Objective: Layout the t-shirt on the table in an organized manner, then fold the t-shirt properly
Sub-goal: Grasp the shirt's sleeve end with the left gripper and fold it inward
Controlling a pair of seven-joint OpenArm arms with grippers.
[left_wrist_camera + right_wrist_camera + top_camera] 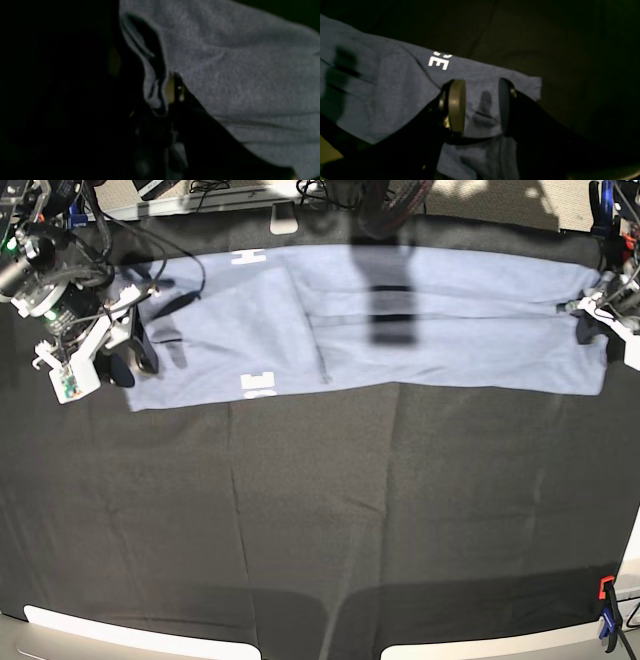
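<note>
The t-shirt (420, 320) lies as a long blue-grey band across the far part of the black table (320, 530). White lettering (258, 383) shows near its left end. In the base view my right gripper (130, 363) hovers at the band's left end. The right wrist view shows it open (480, 107), its fingers straddling a small pucker of the t-shirt (395, 87), close to the white letters (439, 61). My left gripper (586, 328) is at the band's right end. In the dark left wrist view its jaws (174, 90) are shut on a folded edge of the t-shirt (237, 75).
An orange and blue clamp (606, 620) sits at the table's near right edge, another clamp (600, 205) at the far right corner. Cables and equipment (330, 192) line the back edge. A dark shadow (388, 300) crosses the shirt's middle.
</note>
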